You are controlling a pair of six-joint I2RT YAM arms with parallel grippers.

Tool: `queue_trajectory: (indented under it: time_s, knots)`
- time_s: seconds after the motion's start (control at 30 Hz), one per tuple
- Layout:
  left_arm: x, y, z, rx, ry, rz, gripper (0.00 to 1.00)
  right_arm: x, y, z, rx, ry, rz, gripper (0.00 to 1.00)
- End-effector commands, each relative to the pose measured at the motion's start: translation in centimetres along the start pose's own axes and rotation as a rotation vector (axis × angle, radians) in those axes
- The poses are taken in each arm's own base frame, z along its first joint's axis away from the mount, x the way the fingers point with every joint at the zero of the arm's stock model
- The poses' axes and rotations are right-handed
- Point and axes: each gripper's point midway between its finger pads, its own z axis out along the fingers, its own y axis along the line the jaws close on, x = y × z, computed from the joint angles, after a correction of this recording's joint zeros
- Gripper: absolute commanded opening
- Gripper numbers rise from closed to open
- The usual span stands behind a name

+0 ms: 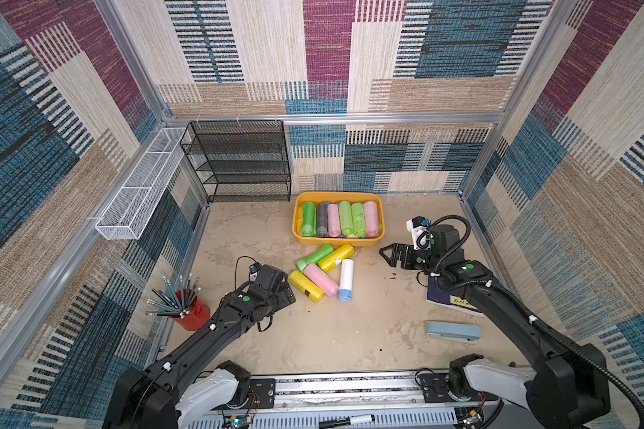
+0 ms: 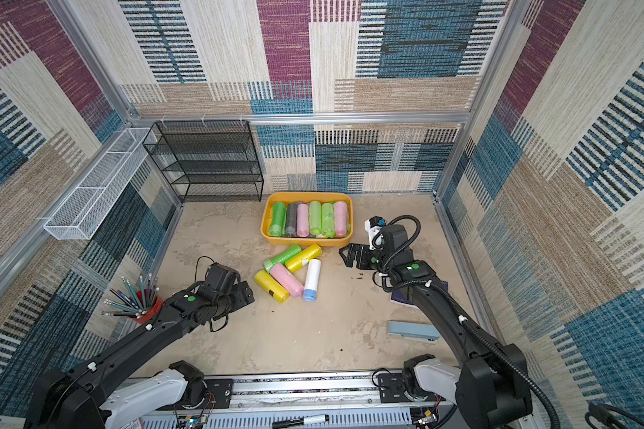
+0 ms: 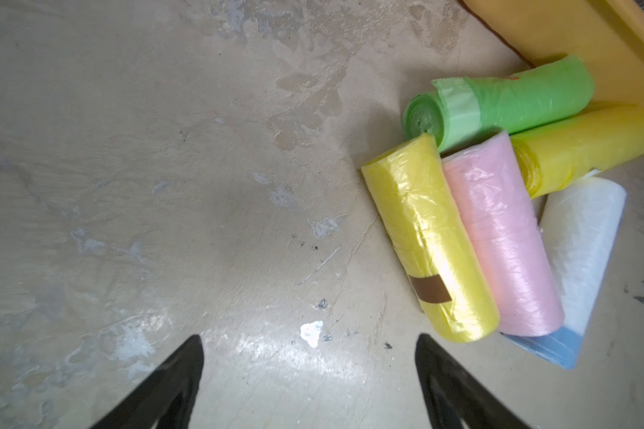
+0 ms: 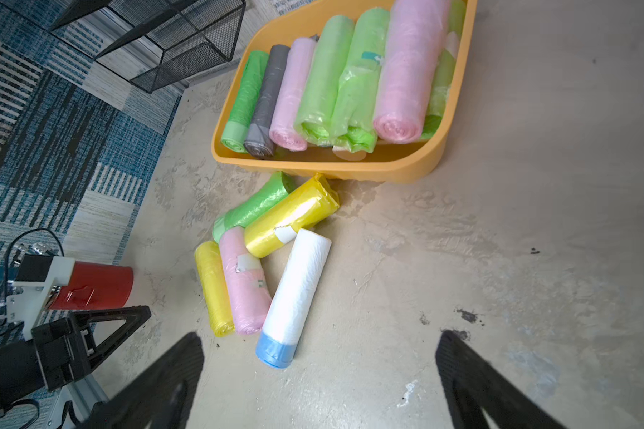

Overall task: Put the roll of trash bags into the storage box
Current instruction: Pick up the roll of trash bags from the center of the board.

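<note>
While loose rolls (image 1: 320, 278) lie by the storage box (image 1: 337, 242), left gripper (image 3: 308, 337) and right gripper (image 4: 321, 333) jaws spread, empty.

I see the beige surface (image 1: 350, 334) carrying the storage box (image 1: 335, 241) near its far edge, five loose rolls (image 1: 321, 279) just in front, a red pencil cup (image 1: 194, 315) at the left edge and a blue stapler (image 1: 452, 331) near the right edge.

Both top views gaze steeply down from above the arm bases, taking in the whole table (image 1: 350, 334). Each wrist camera skims low and close over it; both share the loose rolls (image 3: 499, 230) and storage box (image 4: 406, 169).
</note>
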Motion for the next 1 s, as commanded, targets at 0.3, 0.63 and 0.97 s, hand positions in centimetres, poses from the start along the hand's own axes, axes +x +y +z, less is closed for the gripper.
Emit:
queue_trajectory:
  time_s: [0.3,0.63,0.97]
  knots:
    - [0.7,-2.3,3.6,0.045,0.074,0.003,0.85,0.3,1.0,-0.6,-0.075,-0.041,0.054,0.99]
    - [0.4,-4.4,4.9,0.091,0.121,0.026,0.83,1.1,1.0,-2.0,-0.083,-0.084,0.131,0.99]
    - [-0.2,-6.1,6.7,0.097,0.164,0.050,0.79,1.4,0.5,-2.6,-0.050,-0.096,0.156,0.99]
